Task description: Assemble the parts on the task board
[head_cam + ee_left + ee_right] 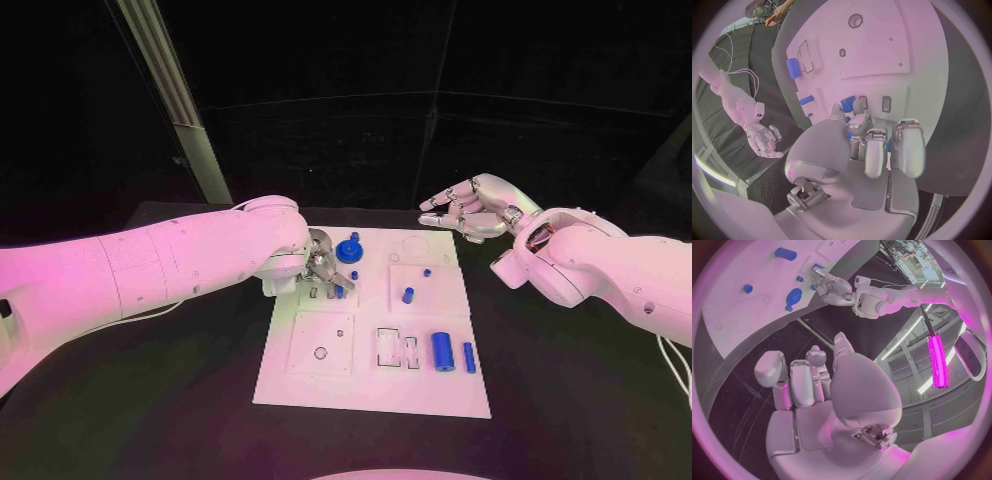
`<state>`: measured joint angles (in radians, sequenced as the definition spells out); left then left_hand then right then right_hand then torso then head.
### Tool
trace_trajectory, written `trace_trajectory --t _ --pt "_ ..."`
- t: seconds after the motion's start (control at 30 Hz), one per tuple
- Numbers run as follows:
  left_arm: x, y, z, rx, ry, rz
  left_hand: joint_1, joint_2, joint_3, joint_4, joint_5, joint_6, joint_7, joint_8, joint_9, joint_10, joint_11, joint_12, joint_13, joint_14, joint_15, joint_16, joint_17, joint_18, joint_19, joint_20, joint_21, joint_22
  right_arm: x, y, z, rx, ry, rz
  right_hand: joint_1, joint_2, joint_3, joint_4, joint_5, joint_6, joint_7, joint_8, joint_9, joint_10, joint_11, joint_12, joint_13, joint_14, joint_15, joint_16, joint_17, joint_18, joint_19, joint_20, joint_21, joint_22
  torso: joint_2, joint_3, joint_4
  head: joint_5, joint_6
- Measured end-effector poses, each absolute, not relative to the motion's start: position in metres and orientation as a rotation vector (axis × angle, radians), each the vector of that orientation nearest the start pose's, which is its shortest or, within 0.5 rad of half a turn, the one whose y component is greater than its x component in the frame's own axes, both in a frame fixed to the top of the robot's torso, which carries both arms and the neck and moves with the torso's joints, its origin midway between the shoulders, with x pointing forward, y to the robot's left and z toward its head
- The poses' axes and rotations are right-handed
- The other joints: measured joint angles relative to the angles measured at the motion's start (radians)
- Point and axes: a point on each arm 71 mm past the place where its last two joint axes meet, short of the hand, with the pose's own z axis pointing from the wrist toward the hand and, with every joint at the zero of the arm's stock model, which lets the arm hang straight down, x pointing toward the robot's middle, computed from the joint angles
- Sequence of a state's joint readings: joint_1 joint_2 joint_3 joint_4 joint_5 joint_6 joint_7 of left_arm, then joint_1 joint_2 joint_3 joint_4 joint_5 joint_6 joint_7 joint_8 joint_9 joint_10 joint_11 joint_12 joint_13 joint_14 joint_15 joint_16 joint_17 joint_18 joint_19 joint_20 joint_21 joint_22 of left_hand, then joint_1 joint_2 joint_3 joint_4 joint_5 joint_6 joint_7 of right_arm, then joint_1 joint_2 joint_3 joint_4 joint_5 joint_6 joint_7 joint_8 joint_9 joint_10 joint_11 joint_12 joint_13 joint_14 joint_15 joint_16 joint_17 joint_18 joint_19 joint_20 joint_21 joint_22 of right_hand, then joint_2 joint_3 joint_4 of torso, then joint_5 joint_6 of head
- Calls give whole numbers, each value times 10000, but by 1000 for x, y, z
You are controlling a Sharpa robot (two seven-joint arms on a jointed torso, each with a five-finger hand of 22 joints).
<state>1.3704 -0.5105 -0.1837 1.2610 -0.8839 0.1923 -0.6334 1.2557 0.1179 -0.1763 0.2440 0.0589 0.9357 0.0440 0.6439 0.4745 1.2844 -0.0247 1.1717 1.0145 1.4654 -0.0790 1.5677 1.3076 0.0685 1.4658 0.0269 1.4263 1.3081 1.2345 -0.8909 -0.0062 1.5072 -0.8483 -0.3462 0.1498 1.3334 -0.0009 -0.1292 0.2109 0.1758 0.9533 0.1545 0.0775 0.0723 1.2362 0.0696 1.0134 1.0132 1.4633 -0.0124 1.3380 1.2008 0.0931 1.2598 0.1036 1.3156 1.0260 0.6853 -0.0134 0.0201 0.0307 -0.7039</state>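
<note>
2 blue cylinders nearest; 1 task board; 2 hands.

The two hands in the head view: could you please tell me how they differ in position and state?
The left hand is down over the task board, its fingers among the blue parts near the blue gear-like piece; the right hand is off the board's far right corner. The left hand's fingers close around something small, though what it holds is unclear; the right hand holds nothing, fingers loosely curled. Both are silver, on white arms.
</note>
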Motion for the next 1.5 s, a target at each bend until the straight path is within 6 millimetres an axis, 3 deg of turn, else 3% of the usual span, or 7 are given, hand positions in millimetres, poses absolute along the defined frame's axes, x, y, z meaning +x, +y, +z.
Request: trace_trajectory --t 0.3,0.53,0.6,0.67,0.87,1.07,1.5 --pt "522 127 -207 -1655 24251 -3390 849 167 1039 -509 0 -234 -86 36 186 -36 -41 0 3 2 -75 0 -1 0 -1 -71 0 -1 499 -227 -152 3268 15944 10588 118 118 -141 -37 403 -30 -30 0 -1 0 0 0 -34 0 0 -51 1 0 0 0 -58 -53 2 1 0 -25 -46" --pt "521 128 -206 -1653 24183 -3540 1480 -64 1801 -370 825 -444 -121 -85 231 -106 -78 -124 -34 -4 -141 0 -1 0 2 -137 0 -1 500 -227 -152 3228 16029 10589 334 191 -278 -109 1096 -33 -33 36 -2 37 -37 0 -56 0 0 -51 14 0 38 -38 -109 -91 2 1 3 -29 -62" --pt "520 128 -206 -1658 24172 -3574 1680 -272 2219 47 1011 -505 -66 -119 299 -106 -77 -239 -87 -4 -141 0 -1 0 -3 -142 0 -1 500 -226 -153 3209 16050 10594 382 142 -278 -109 1190 -33 -33 36 -2 37 -36 0 -63 0 0 -51 14 -1 38 -38 -110 -113 2 1 7 -31 -63" --pt "519 130 -206 -1672 24164 -3597 1429 -919 3157 790 1103 -556 -17 31 523 -85 -58 -295 -128 -4 -141 0 -1 1 -3 -142 0 -1 500 -226 -153 3185 16073 10588 382 142 -278 -109 1207 -33 -33 36 7 37 -36 0 -64 0 0 -89 14 -1 38 -38 -110 -119 1 1 8 -31 -70" --pt "517 135 -206 -1832 24027 -3691 179 -2111 6135 333 1043 -553 -15 306 898 60 -61 -295 -95 -4 -141 0 -1 1 -3 -142 0 -2 501 -226 -153 3117 16127 10541 421 181 -332 -109 1251 -33 -33 36 7 36 -36 0 -72 0 0 -89 13 0 38 -38 -110 -139 -3 1 20 -3 -65" --pt "514 139 -205 -2062 23800 -3751 -450 -2247 7156 -125 1034 -552 -13 463 1103 62 -62 -295 -106 -4 -140 0 -1 2 -3 -141 -1 -2 501 -227 -154 3055 16168 10506 420 181 -332 -109 1250 -33 -33 36 6 36 -36 -47 -90 0 0 -89 13 -1 38 -38 -148 -162 -6 8 32 33 -62" --pt "510 145 -207 -2073 23485 -3359 -595 -2291 7188 -107 1021 -550 -10 508 1199 59 -59 -295 -115 -4 -140 0 -2 2 -3 -141 -1 -2 502 -226 -154 3010 16212 10491 420 181 -389 -52 1250 -33 -33 36 3 36 -36 -47 -115 0 -1 -133 -16 -1 2 -73 -191 -221 3 12 24 133 -84"
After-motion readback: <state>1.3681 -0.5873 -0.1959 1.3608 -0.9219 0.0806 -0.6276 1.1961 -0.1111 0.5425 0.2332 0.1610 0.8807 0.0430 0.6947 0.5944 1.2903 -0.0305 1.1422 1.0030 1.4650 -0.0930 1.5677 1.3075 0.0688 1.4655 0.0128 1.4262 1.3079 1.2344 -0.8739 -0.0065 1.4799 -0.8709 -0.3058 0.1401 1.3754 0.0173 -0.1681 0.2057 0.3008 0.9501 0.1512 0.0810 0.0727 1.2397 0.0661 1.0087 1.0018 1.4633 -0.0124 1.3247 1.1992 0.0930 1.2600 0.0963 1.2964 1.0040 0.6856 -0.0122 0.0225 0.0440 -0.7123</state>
